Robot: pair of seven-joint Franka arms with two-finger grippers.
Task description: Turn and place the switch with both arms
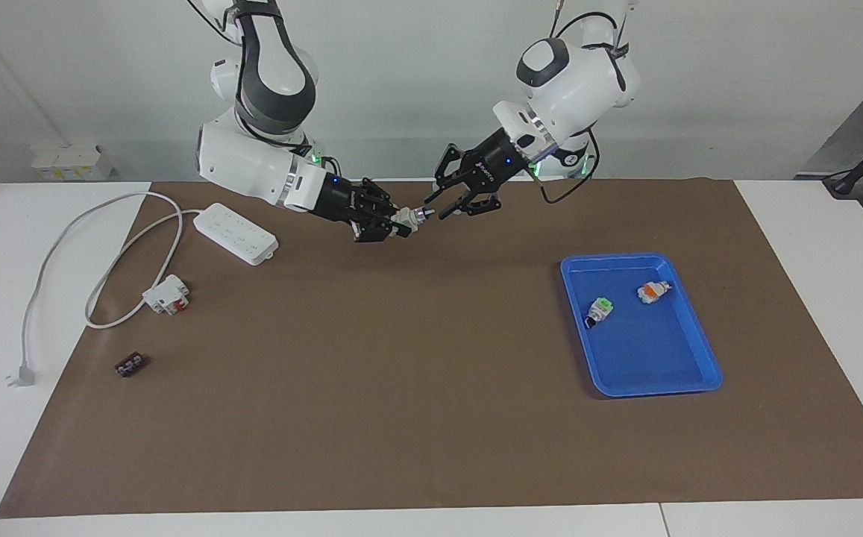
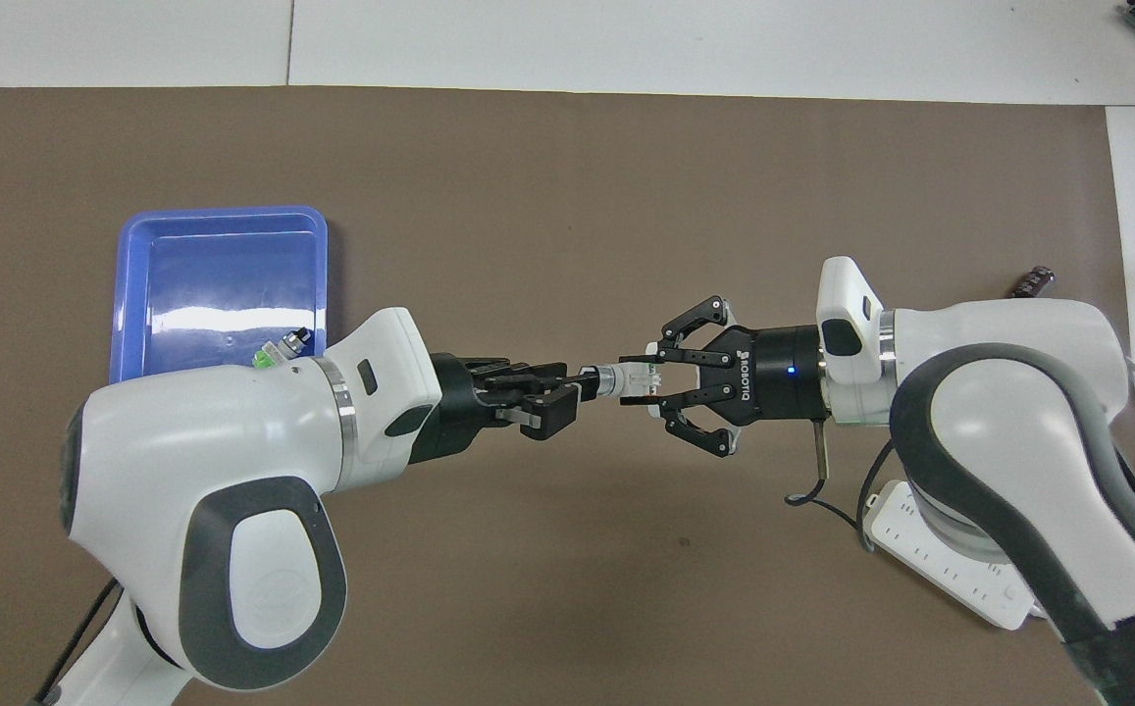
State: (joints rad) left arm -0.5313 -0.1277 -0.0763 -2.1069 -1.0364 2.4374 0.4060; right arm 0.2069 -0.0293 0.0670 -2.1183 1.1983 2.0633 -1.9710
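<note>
Right tool (image 1: 399, 223) clamped on switch (image 1: 410, 218) mid-air over the table (image 1: 401, 373) — left tool (image 1: 437, 206) at its silver tip, grip state unclear.

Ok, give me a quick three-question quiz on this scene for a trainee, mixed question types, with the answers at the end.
1. True or false: the blue tray has two small switches lying in it.
2. The held switch is up in the air over: A) the brown mat; B) the tray; C) the white power strip.
3. Which gripper is clamped on the held switch's body?

Key
1. True: a green-capped switch and an orange-capped switch.
2. A.
3. The right gripper; the left gripper is at the switch's metal tip.
</note>
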